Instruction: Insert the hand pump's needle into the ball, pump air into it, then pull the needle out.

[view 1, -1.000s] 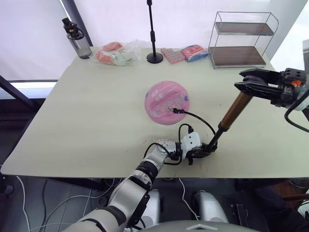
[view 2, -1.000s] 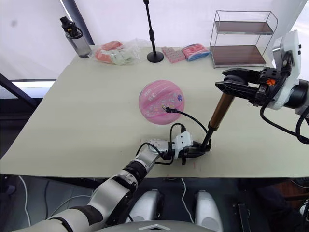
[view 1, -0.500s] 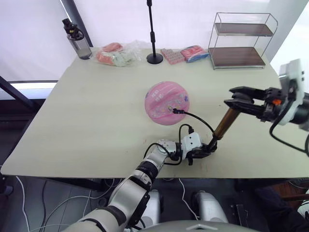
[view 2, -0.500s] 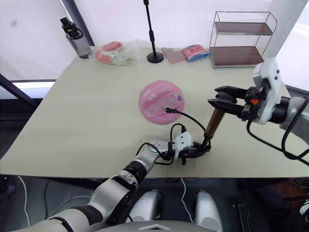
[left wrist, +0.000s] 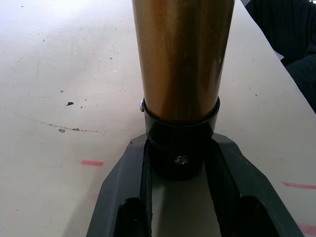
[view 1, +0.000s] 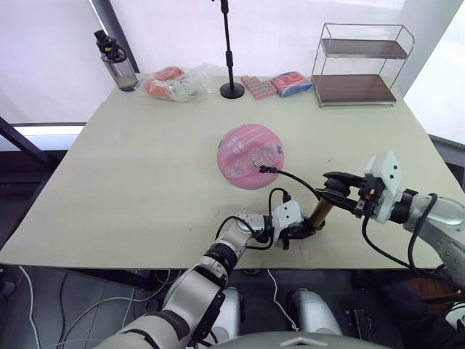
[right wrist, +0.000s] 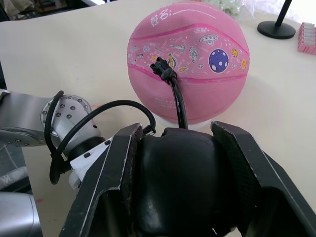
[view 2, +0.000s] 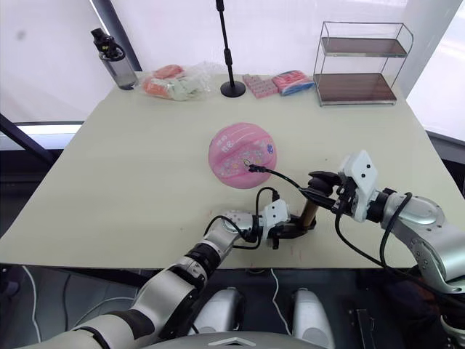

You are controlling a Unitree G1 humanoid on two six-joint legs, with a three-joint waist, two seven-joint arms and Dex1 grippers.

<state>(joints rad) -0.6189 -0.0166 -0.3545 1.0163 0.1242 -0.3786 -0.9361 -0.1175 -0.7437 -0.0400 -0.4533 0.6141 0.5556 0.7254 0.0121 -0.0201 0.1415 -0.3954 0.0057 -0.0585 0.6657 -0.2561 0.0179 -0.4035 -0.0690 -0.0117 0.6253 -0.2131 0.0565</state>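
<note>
Left end effector (left wrist: 180,197) clamps the hand pump (view 1: 317,214) base near the table (view 1: 145,182) edge; right end effector (right wrist: 190,163) grips its handle.

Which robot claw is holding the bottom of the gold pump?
The left gripper; it clamps the hand pump at its base. The right gripper holds the handle end.

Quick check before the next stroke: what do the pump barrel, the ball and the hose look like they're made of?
The hand pump barrel looks like metal, a brushed gold-bronze sheen with soft reflections; its base cap is matte black, probably plastic. The ball looks like soft rubber or vinyl, pink, finely pebbled, with printed cartoons. The hose looks like thin black flexible rubber or plastic, judging by its loose curve.
</note>
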